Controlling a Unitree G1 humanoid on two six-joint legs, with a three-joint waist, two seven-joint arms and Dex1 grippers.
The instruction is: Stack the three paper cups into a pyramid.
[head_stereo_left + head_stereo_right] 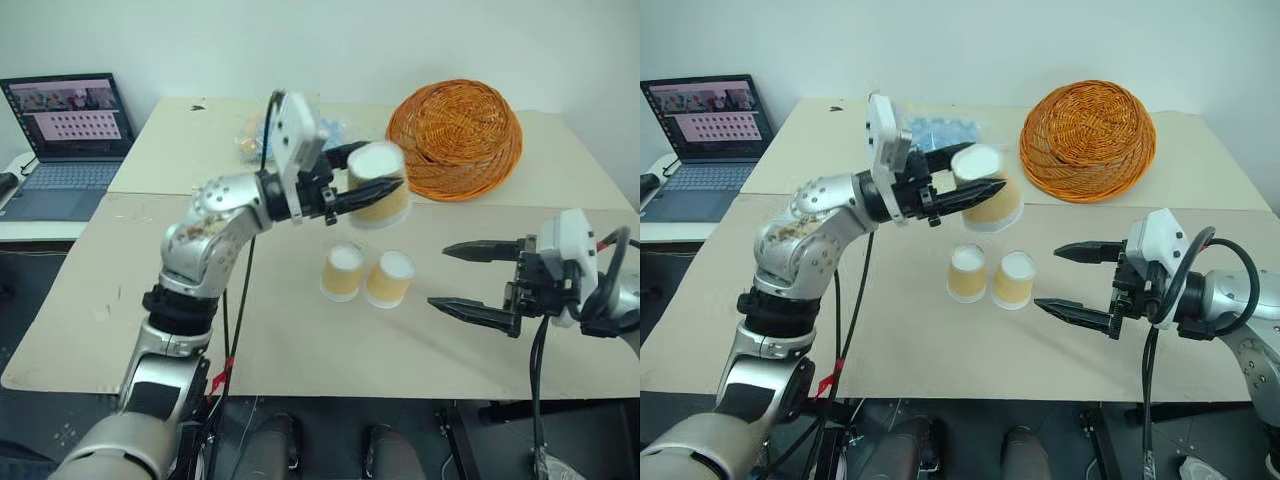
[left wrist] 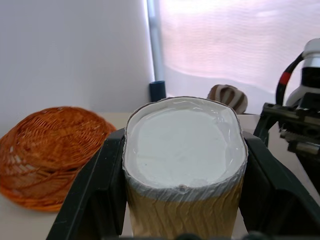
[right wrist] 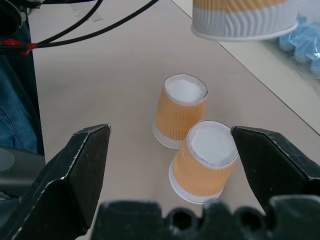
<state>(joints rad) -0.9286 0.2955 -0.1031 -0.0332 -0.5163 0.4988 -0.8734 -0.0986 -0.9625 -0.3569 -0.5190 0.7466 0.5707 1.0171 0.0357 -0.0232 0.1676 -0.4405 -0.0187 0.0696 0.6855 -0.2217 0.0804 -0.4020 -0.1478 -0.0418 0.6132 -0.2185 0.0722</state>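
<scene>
We are looking over a pale counter [image 1: 300,350] with one upturned wicker basket [image 1: 455,138] at its far side. Our left wrist view is giving us a striped round thing behind the held cup. We are counting three tan cups: two [image 1: 343,272] [image 1: 389,278] standing upside down, touching; the third cup [image 1: 378,185] is hanging above them, pinched by our left pincer [image 1: 375,170]. Our right pincer [image 1: 462,281] is waiting spread, nearby.

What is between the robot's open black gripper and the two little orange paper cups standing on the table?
Nothing. In the right eye view, only bare beige table separates the right gripper from the two upside-down tan-orange paper cups.
</scene>
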